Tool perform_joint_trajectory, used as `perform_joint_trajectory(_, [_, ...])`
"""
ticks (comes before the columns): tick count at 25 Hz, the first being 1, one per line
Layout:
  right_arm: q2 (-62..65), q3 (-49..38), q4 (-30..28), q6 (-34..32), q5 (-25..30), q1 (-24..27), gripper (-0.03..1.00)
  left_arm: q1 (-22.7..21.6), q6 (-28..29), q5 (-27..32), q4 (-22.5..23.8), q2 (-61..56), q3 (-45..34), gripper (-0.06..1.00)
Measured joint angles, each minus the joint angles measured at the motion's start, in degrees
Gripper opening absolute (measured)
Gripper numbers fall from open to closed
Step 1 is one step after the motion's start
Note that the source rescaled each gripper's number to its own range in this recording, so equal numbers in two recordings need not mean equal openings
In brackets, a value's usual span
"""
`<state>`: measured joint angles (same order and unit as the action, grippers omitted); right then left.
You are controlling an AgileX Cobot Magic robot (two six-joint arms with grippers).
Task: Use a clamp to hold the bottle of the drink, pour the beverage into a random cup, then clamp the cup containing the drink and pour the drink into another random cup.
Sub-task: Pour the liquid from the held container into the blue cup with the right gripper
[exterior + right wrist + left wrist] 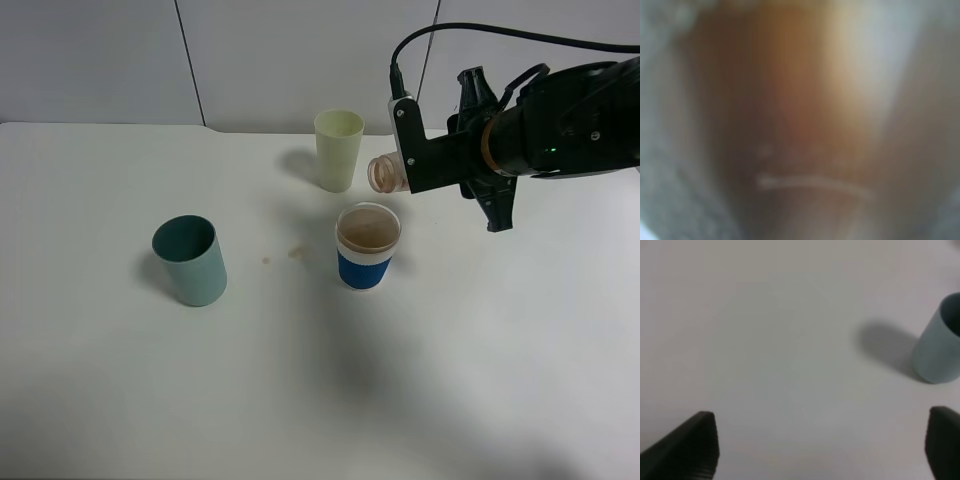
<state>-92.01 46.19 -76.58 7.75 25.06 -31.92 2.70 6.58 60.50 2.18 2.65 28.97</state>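
Note:
My right clamp (413, 166) is shut on the bottle (384, 173), which lies on its side in the air with its open mouth toward the left, just above and behind the blue-banded white cup (367, 247). Brown beverage (367, 232) fills that cup near its rim. The right wrist view is only a brown blur of the bottle (790, 125) pressed close to the lens. The teal cup (190, 260) stands upright at the left, also seen at the edge of the left wrist view (940, 342). My left clamp (822, 445) hangs open over bare table, short of the teal cup.
A pale yellow-green cup (338, 149) stands upright behind the bottle's mouth. Small brown drops (297, 252) mark the white table (450, 380) between the teal cup and the blue-banded cup. The right arm's black cable (480, 32) arcs above.

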Motion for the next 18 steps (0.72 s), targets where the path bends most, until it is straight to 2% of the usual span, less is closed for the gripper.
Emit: perform_joint_trajectory(18, [0.0,0.0,-4.26,1.51,1.41,-2.35,0.02,0.0,0.0,0.0,0.0,0.0,0.0,0.5])
